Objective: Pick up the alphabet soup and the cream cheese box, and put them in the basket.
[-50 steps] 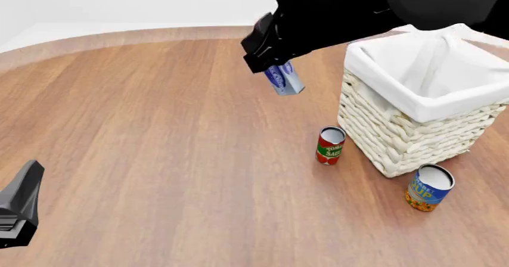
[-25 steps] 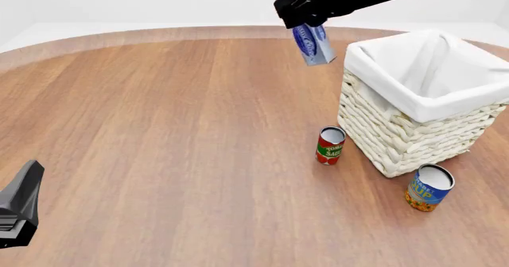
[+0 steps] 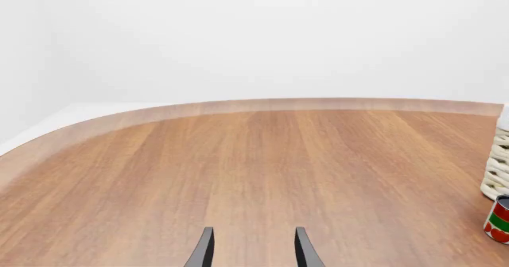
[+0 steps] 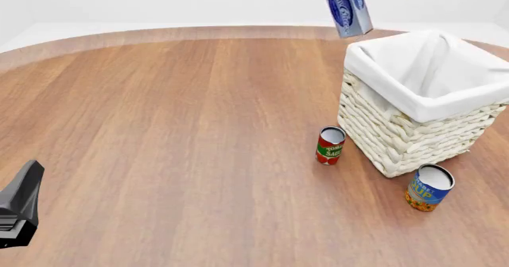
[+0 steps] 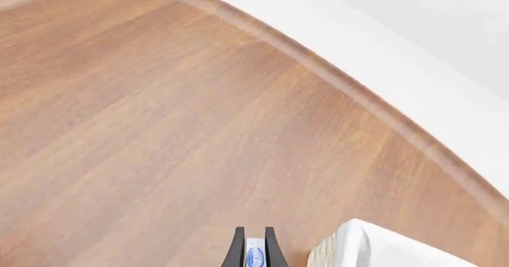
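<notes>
The left gripper (image 4: 18, 216) sits low and far to the left of the basket (image 4: 397, 139); in its wrist view its two fingers (image 3: 202, 252) stand apart with nothing between them. Just left of the basket, on the table (image 4: 159, 130), stands the red and green can (image 4: 330, 145); its label reads "TOMA... SAU..." (the rest turns out of sight). Above the basket's far left corner hangs the cream cheese box (image 4: 348, 9), blue and white, its print too small to read. The right gripper (image 5: 254, 247) is clamped on it at its upper end. Before the basket's near right corner stands the soup can (image 4: 428, 188), blue and orange with a pale top, close to the wicker.
</notes>
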Robot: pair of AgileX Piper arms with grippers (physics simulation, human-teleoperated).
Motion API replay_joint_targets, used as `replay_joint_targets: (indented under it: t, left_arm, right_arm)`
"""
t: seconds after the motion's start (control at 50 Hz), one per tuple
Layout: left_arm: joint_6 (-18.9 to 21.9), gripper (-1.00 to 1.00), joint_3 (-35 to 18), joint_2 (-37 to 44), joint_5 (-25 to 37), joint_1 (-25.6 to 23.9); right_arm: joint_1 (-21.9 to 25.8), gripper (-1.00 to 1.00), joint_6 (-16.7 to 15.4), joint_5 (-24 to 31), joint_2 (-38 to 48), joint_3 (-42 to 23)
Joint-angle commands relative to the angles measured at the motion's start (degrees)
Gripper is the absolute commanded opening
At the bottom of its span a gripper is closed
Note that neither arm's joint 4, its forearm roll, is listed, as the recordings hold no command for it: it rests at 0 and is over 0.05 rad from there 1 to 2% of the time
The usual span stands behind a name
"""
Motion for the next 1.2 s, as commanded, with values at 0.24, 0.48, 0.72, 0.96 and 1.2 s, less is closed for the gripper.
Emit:
replay_joint_targets:
  t: [0.24, 0.48, 0.72, 0.96, 1.2]
  left_arm:
    - [0.0, 1.00, 0.0, 0.0, 0.0, 0.0]
    - [0.0, 1.00, 0.0, 0.0, 0.0, 0.0]
    - [0.0, 1.00, 0.0, 0.0, 0.0, 0.0]
    - [0.0, 1.00, 0.0, 0.0, 0.0, 0.0]
    - [0.0, 1.00, 0.0, 0.0, 0.0, 0.0]
  right_arm:
    - [-5.5, -1.00, 0.3, 1.6, -3.1, -1.0]
    - [-9.0, -1.00, 0.2, 2.4, -4.6, -0.9]
    - [-13.2, -1.00, 0.0, 2.1, -5.5, 0.2]
    - [-16.5, -1.00, -0.1, 0.7, -5.6, 4.5]
    - [-20.0, -1.00, 0.6, -0.9, -4.8, 7.4]
